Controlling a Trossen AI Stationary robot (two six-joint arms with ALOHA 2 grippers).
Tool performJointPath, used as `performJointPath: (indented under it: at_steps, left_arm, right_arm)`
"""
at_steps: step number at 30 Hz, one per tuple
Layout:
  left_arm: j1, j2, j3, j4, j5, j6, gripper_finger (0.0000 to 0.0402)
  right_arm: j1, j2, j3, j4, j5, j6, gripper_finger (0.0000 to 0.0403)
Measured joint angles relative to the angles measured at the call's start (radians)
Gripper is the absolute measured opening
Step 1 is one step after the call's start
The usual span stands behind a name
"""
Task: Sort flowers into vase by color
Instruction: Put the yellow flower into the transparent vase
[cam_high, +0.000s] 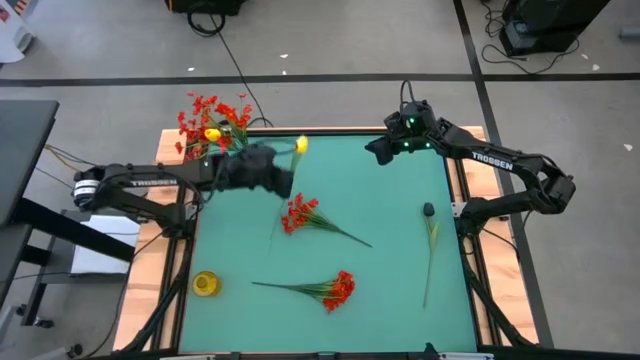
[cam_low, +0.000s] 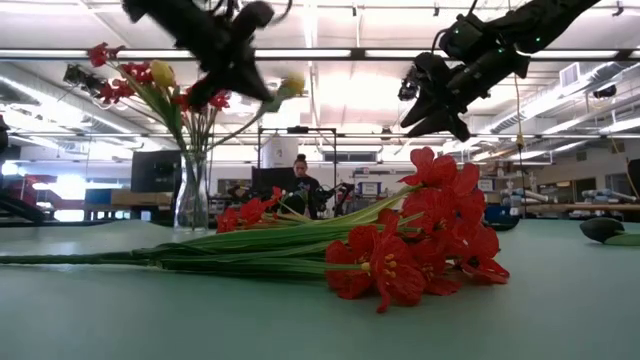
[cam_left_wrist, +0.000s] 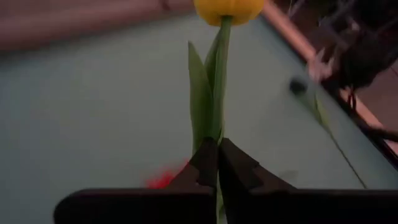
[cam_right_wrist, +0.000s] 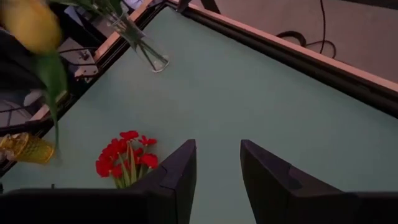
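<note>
My left gripper (cam_high: 280, 172) (cam_left_wrist: 217, 155) is raised above the far-left part of the green mat and shut on a yellow tulip (cam_high: 301, 145) (cam_low: 291, 84). A clear vase (cam_high: 213, 150) (cam_low: 192, 196) stands at the far-left corner holding red sprays and one yellow bud (cam_low: 162, 72). Two red sprays (cam_high: 300, 213) (cam_high: 336, 290) lie flat on the mat. My right gripper (cam_high: 380, 150) (cam_right_wrist: 217, 163) hangs open in the air near the far edge, touching nothing. My left gripper pinches the tulip's green stem (cam_left_wrist: 217, 134) between its two fingers, just below the long leaf (cam_left_wrist: 200, 93). The stem runs on lengthwise past the fingertips, and the yellow bud (cam_left_wrist: 230, 7) sits at its far end. The flower is lifted clear of the table.
A small yellow glass vase (cam_high: 205, 283) (cam_right_wrist: 23, 149) stands at the near-left of the mat. A single thin stem with a dark bud (cam_high: 428, 211) lies along the right side. Wooden table edges frame the mat (cam_high: 380, 300). A person sits in the room beyond the table (cam_low: 300, 185).
</note>
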Motion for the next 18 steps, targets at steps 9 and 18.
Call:
performJointPath:
  at_steps: [9,18]
  left_arm:
    - [0.099,-0.115,0.121,0.063,-0.299,0.369,0.0006]
    - [0.082,-0.283,0.122,0.107,-0.560,0.668,0.0001]
  right_arm:
    - [0.003,0.000,0.000,0.000,0.032,0.003,0.0134]
    - [0.010,0.000,0.000,0.028,0.098,-0.056,0.0134]
